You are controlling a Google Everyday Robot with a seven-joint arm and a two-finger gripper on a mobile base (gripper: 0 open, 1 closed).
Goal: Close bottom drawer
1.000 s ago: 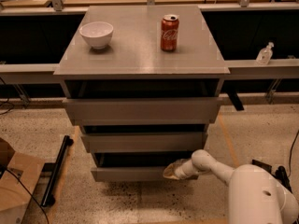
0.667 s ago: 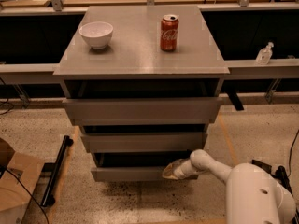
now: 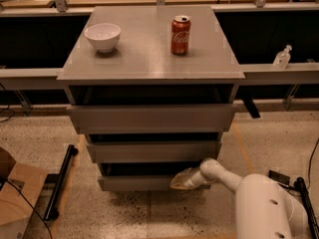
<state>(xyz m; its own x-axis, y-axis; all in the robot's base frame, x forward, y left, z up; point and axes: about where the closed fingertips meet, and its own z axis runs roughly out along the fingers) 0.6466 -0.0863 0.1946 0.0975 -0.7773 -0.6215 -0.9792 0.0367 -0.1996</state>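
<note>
Matte grey, flat-fronted bottom drawer [image 3: 134, 183] meets the pale hand [image 3: 182, 179] near its right end, grip unreadable.

We cannot tell whether the gripper [image 3: 182, 179], at the right end of the bottom drawer [image 3: 134, 183], touches its front. Shadow hides that drawer's inside. The robot's arm [image 3: 264, 203] runs off the lower edge; the cardboard box [image 3: 17, 195] is cut by the left edge.
</note>
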